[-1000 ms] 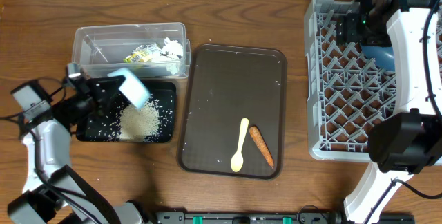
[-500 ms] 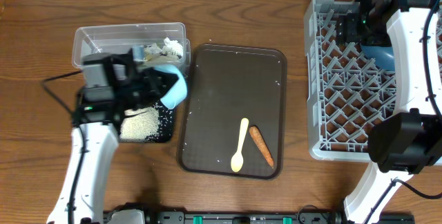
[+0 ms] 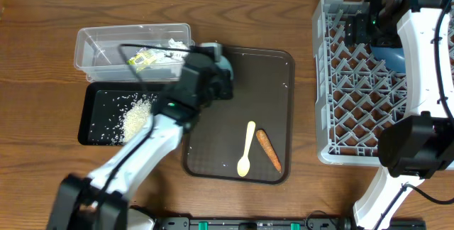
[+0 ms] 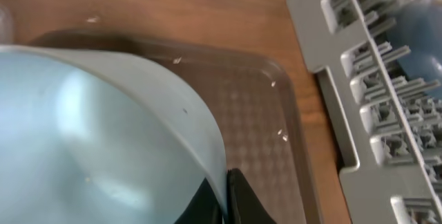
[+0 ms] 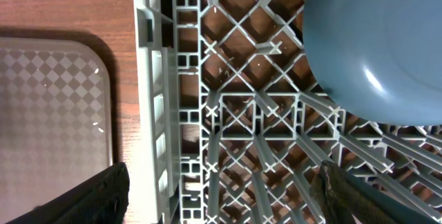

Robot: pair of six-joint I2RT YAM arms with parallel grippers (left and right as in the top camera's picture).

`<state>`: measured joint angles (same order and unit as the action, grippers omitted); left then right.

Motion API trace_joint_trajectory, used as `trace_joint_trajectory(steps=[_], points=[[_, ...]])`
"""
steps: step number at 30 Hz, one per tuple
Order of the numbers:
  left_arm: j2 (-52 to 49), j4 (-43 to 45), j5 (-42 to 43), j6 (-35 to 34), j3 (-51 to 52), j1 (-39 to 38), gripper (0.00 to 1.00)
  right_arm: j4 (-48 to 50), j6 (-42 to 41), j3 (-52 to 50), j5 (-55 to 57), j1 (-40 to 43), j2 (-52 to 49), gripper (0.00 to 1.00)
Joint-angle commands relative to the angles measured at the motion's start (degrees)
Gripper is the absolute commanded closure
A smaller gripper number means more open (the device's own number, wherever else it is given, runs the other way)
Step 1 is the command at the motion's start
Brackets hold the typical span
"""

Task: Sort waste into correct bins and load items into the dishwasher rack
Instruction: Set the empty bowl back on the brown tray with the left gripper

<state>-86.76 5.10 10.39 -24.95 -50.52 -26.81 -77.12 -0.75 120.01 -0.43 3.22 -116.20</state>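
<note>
Left hand (image 4: 222, 195) is clamped on the rim of the light blue cup (image 4: 103, 134), up over the brown tray's (image 3: 241, 95) top-left corner. Right hand (image 5: 228, 207) is spread wide open above the rack (image 5: 159, 113), with the dark blue dish (image 5: 380, 44) sitting in it.

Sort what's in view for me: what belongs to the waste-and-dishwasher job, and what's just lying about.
Belongs to the job: light blue cup, pale yellow spoon, carrot, rice, tissue, snack wrapper, clear tub, black tray, dark blue dish, dishwasher rack.

Just lying about: dark brown serving tray, wooden table.
</note>
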Motion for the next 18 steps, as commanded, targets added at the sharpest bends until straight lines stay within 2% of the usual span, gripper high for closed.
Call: trace_joint_trajectory(steps=[1, 6, 11, 13, 15, 18], points=[[-4.6, 4.2, -3.4, 1.4, -1.3, -2.5, 0.94, -0.1, 0.8, 0.3, -0.3, 0.1, 0.0, 0.15], [-11.1, 10.1, -3.4, 1.4, -1.3, -4.0, 0.94, -0.1, 0.8, 0.3, -0.5, 0.1, 0.0, 0.15], [-12.8, 10.4, -3.4, 1.4, -1.3, -4.3, 0.94, 0.6, 0.8, 0.3, -4.8, 0.1, 0.0, 0.08], [-12.8, 10.5, -3.4, 1.4, -1.3, -4.2, 0.86, 1.4, 0.8, 0.3, -7.4, 0.0, 0.0, 0.08], [-12.5, 9.9, -3.4, 3.4, -1.3, -4.2, 0.67, 2.3, 0.8, 0.3, -10.2, -0.2, 0.0, 0.07], [-11.2, 7.3, -3.4, 6.1, -1.3, -4.1, 0.67, 3.5, 0.8, 0.3, -12.8, -1.1, -0.1, 0.07]])
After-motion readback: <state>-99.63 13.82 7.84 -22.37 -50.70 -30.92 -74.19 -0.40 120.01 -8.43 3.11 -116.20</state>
